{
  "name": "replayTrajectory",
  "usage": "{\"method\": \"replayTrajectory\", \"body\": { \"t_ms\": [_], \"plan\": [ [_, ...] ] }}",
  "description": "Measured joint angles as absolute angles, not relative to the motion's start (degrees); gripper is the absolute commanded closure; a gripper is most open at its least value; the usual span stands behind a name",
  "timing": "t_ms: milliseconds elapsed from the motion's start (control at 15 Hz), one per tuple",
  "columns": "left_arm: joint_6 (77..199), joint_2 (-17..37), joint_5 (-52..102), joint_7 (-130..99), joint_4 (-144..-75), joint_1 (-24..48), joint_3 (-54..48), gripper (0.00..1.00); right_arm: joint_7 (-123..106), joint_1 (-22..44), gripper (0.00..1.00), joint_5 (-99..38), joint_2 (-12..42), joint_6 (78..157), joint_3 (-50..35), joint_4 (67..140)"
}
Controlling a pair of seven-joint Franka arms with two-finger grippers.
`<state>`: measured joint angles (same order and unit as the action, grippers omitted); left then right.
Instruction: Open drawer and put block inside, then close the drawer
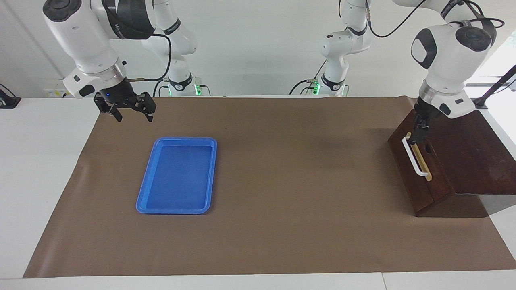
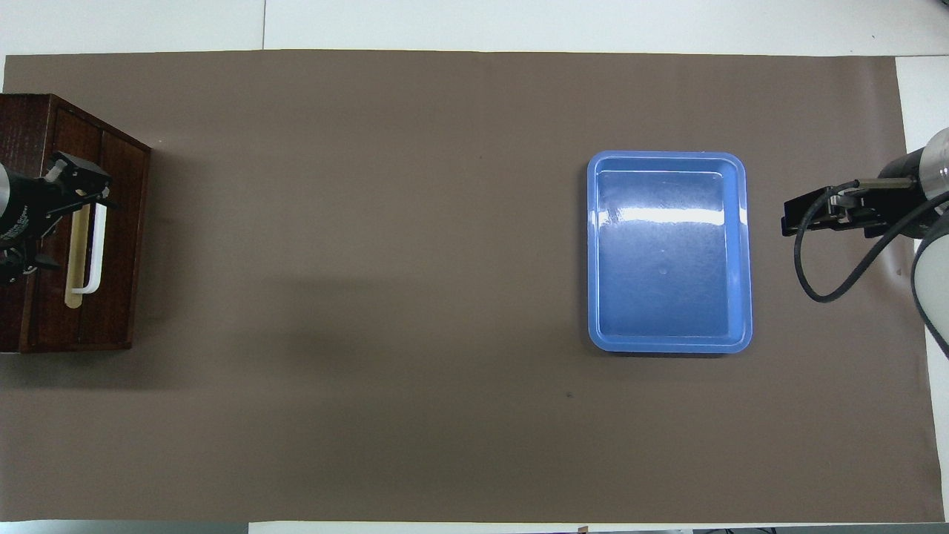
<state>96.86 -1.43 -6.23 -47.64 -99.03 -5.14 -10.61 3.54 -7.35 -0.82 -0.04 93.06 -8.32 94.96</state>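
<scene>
The dark wooden drawer (image 1: 419, 183) (image 2: 118, 245) sits pushed into its matching box (image 1: 471, 161) at the left arm's end of the table. Its front is about level with the box's front. A white bar handle (image 1: 415, 158) (image 2: 96, 245) runs across it. My left gripper (image 1: 419, 139) (image 2: 58, 219) hangs open and tilted just above the end of the handle farther from the robots, holding nothing. My right gripper (image 1: 133, 117) (image 2: 797, 219) waits open and empty in the air at the right arm's end, beside the tray. The block is out of view.
A blue tray (image 1: 215, 169) (image 2: 745, 252) with nothing in it lies on the brown mat (image 1: 302, 181) toward the right arm's end. White table surface borders the mat.
</scene>
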Motion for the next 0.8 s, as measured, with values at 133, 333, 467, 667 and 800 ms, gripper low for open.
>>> {"method": "replayTrajectory", "body": {
  "t_ms": [133,333,467,667,800],
  "plan": [
    [92.4,-0.9,-4.4,-37.1,-96.5,-3.2,-10.8,0.0,3.5,-7.4,0.0,-0.8,0.0,93.1,-8.3,95.0],
    [88.9,0.7,-0.5,-23.1,-94.0,-3.1,-10.7,0.0,3.5,-7.4,0.0,-0.8,-0.1,93.1,-8.3,94.9],
    [87.9,1.6,0.0,-18.2,-93.1,-3.1,-11.1,0.0,3.5,-7.4,0.0,-0.8,-0.1,93.1,-8.3,94.9],
    [87.7,2.1,0.0,-13.6,-92.3,-2.4,-12.0,0.0,3.5,-7.4,0.0,-0.8,-0.1,93.1,-8.3,94.9],
    [87.6,2.2,0.0,-11.5,-91.7,-2.4,-12.0,0.0,3.5,-7.4,0.0,-0.8,-0.1,93.1,-8.3,94.9]
  ]
}}
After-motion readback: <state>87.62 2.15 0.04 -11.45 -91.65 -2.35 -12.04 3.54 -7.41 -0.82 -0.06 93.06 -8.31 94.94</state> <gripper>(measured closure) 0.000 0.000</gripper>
